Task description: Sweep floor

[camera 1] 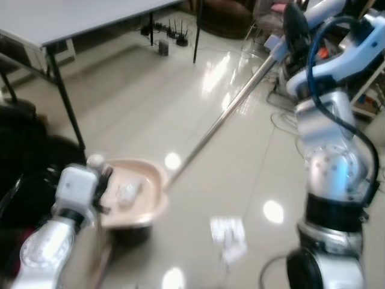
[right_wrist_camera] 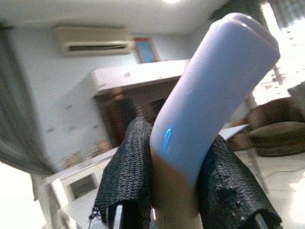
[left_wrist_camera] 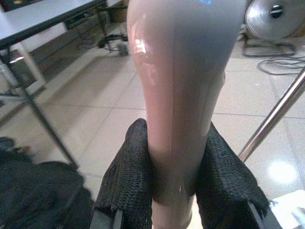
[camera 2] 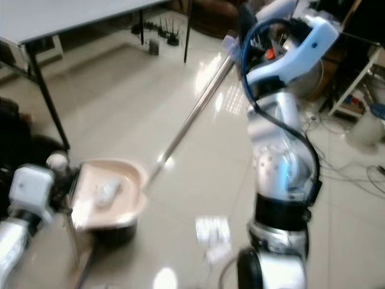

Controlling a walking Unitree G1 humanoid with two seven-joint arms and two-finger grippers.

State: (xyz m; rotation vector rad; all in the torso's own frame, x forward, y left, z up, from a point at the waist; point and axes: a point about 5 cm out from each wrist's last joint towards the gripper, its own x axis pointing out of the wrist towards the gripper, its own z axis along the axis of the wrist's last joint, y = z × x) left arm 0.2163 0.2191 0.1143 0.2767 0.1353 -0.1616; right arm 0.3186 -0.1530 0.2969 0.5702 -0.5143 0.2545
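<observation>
The left claw [left_wrist_camera: 174,191] pinches the handle of the broom, beside the pink dustpan [camera 1: 141,192], held low over the floor [camera 1: 150,114] with white scraps inside. The right claw [right_wrist_camera: 174,191] is clamped on the dustpan's grip, its metal pole slanting down to the dustpan's rim.

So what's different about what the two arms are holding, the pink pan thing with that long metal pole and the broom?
The dustpan, in the right gripper, is a wide, pinkish scoop held low with a crumpled white scrap inside. Its pole is thin and silvery, slanting from high on the right to the pan's edge. The broom is in the left gripper. Both are clamped between black fingers by their handles.
</observation>
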